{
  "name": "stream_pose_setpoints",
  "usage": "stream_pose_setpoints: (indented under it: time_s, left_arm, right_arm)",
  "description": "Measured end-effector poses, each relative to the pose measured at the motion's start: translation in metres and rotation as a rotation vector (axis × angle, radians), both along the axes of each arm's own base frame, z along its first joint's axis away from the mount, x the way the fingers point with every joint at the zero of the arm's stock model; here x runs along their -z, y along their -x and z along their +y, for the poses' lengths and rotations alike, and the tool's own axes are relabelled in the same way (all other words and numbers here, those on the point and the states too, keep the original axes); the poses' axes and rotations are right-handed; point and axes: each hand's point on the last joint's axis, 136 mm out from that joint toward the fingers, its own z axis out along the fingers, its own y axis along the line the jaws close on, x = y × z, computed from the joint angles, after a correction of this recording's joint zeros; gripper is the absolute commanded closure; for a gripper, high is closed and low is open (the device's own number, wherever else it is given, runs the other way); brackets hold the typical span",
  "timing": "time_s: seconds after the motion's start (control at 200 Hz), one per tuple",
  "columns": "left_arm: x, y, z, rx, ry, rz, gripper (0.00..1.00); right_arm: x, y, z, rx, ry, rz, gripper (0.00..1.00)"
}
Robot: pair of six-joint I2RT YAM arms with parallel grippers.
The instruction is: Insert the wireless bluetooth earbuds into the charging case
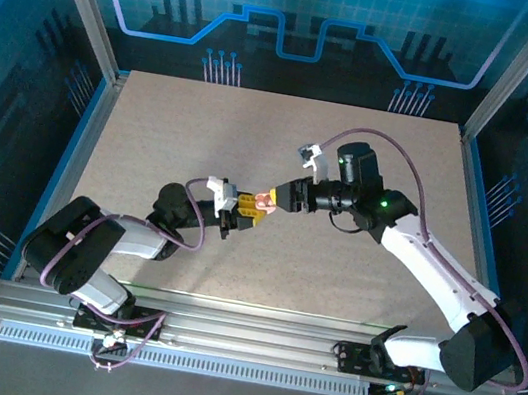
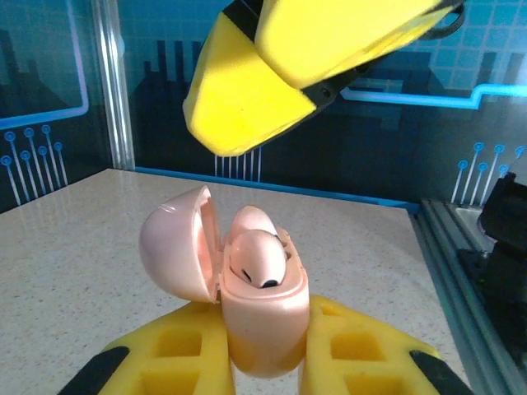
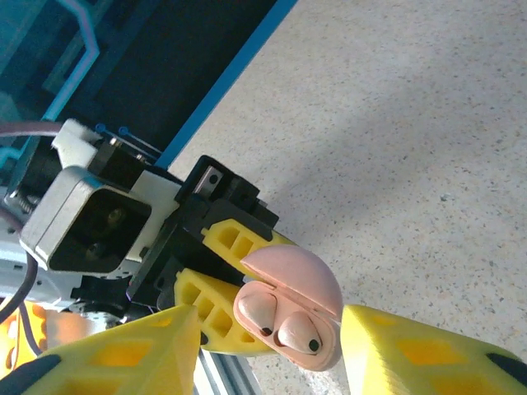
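The table [image 1: 162,140] has a pale, finely speckled top, a thin blue strip [image 2: 288,190] along its edge and a metal rail [image 1: 252,329] at the near side.

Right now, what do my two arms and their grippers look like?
The left arm and right arm have black joints and pale links, each trailed by a looping purple cable. The right one shows a green light. The left gripper and right gripper carry yellow fingers with hollow pockets.

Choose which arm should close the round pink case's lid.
Right: the left pincer is clamped on the round pale pink plastic case, while the right pincer hangs open near its lid.
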Motion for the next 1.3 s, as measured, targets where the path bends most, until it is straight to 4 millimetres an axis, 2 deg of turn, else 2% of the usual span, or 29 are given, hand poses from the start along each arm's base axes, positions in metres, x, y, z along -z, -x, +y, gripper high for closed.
stream_pose_setpoints:
  time_s: [0.26,0.505,0.8,1.106,1.301]
  left_arm:
    - [-0.011,0.008,-0.009,0.056,0.029,0.01,0.82]
    - [-0.013,0.011,-0.011,0.068,0.036,0.024,0.82]
    - [-0.015,0.011,-0.011,0.071,0.041,0.021,0.82]
    - [-0.015,0.009,-0.01,0.055,0.044,0.022,0.82]
    - [-0.016,0.008,-0.01,0.055,0.045,0.021,0.82]
  right_arm:
    - [-0.003,-0.001,0.0,-0.051,-0.023,-0.036,0.49]
    - [0.004,0.004,0.006,-0.108,-0.036,-0.008,0.49]
    - [0.001,0.009,0.006,-0.146,-0.057,-0.015,0.54]
    - [-0.013,0.031,-0.004,-0.179,-0.1,-0.083,0.53]
    - [-0.018,0.022,-0.019,-0.114,-0.036,-0.207,0.5]
